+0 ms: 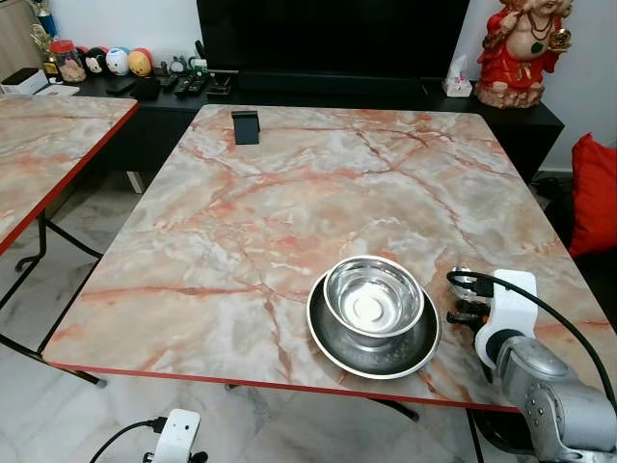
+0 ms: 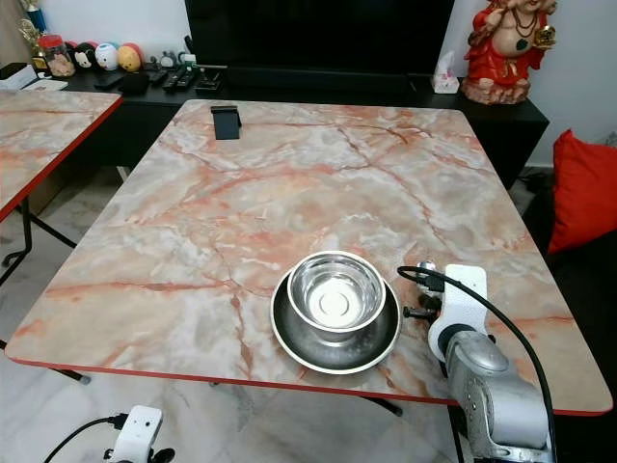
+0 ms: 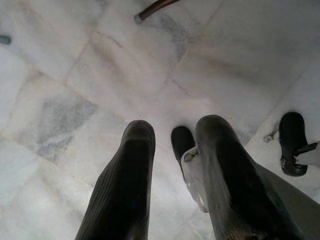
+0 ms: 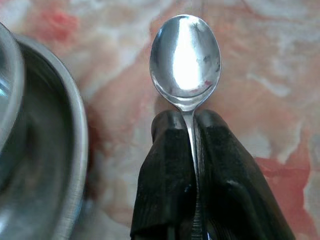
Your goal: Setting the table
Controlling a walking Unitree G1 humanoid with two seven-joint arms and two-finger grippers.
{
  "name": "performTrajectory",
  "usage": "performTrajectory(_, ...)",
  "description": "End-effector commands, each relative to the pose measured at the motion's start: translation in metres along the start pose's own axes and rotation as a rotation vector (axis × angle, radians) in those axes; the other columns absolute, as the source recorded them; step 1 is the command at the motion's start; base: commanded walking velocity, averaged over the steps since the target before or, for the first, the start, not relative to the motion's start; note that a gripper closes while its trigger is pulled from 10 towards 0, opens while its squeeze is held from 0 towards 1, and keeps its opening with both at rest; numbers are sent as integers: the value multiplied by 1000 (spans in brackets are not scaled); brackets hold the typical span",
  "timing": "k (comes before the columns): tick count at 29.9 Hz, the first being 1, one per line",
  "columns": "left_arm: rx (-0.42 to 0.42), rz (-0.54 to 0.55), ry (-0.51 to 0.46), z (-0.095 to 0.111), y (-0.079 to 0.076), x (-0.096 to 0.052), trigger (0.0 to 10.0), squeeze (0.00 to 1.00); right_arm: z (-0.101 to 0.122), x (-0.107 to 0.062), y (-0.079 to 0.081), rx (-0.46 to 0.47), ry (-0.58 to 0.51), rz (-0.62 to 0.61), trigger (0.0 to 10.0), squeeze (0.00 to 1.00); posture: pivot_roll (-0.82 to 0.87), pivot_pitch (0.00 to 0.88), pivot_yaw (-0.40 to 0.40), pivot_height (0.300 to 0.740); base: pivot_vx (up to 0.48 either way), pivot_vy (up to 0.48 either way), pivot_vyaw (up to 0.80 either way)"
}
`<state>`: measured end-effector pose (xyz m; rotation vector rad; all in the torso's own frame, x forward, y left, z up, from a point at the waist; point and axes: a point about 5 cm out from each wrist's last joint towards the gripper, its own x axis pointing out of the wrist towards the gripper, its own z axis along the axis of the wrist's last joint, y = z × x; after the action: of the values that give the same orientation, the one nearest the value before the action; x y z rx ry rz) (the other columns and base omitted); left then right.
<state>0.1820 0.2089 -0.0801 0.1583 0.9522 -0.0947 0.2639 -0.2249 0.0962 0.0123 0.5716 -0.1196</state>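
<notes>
A: What is set, from left to right?

B: 1 steel bowl (image 1: 373,297) is nested in 1 steel plate (image 1: 333,344) near the marble table (image 1: 289,203) edge.

A: And left?

B: A spoon (image 4: 185,55) is clamped by the right gripper (image 4: 192,127) beside the plate, not yet laid. The left gripper (image 3: 172,145) is parted, empty, over floor.

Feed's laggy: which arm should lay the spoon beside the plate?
Right. The right gripper already pinches the spoon over the table, beside the plate. The left gripper hangs low over the floor.

Silver right arm (image 1: 554,400), black cable, white wrist.
</notes>
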Motion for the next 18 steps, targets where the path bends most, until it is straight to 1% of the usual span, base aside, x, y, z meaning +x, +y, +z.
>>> performTrajectory(1,-9,-3,27,-5,-1,-1,10000,0,-2,1,-1,-1,7,-2,10000,0,-48,0,-29,740,0,0,0)
performTrajectory(5,-6,1,33,-7,3,-1,10000,0,-7,3,2,-1,15,12,10000,0,-50,0,-28,740,0,0,0)
performTrajectory(8,-5,-5,27,-5,-2,0,10000,0,-9,4,5,8,18,21,10000,0,-45,0,-29,740,0,0,0)
performTrajectory(11,-5,-4,26,-5,-3,0,10000,0,-8,5,7,10,10,28,10000,0,-45,0,-29,740,0,0,0)
performTrajectory(14,-4,-2,26,-5,-3,0,10000,0,-5,6,10,12,-21,53,10000,0,-45,0,-29,740,0,0,0)
performTrajectory(18,-3,-3,26,-5,-4,0,10000,0,-8,7,11,7,-18,56,10000,0,-41,0,-29,740,0,0,0)
